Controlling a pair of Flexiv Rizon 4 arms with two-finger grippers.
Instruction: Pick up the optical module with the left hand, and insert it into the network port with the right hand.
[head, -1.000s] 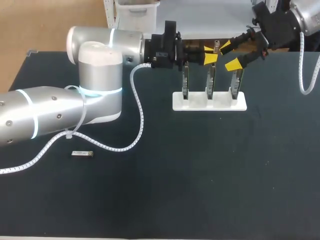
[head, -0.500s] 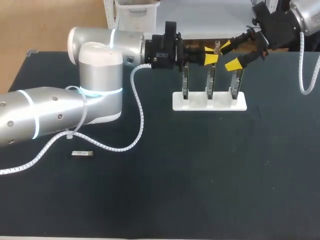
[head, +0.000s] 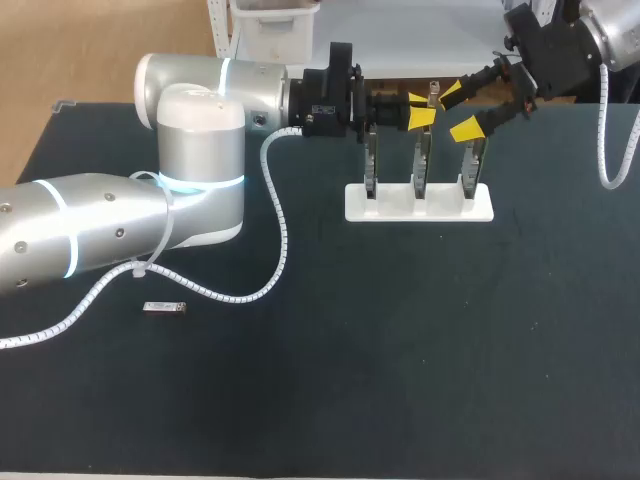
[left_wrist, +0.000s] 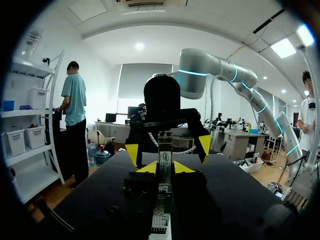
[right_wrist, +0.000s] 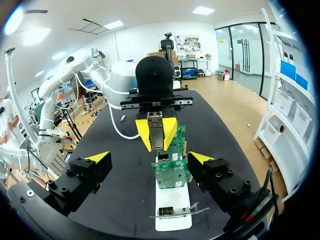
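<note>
Head view, upper centre: left arm (head: 200, 150), ending above the white card stand (head: 420, 208). Right gripper (head: 457, 111), upper right: fingers spread wide, holding nothing. Left gripper (head: 420, 108): clamped on the optical module (right_wrist: 156, 132), which juts beyond its tips, facing your right jaws and not yet between them. Module likely small, rigid, light and slick; take its free end by the flat sides. Spare module (head: 165, 308): lower left, on the table.

Loose module (head: 165, 308) left of card rack (head: 395, 207)
</note>
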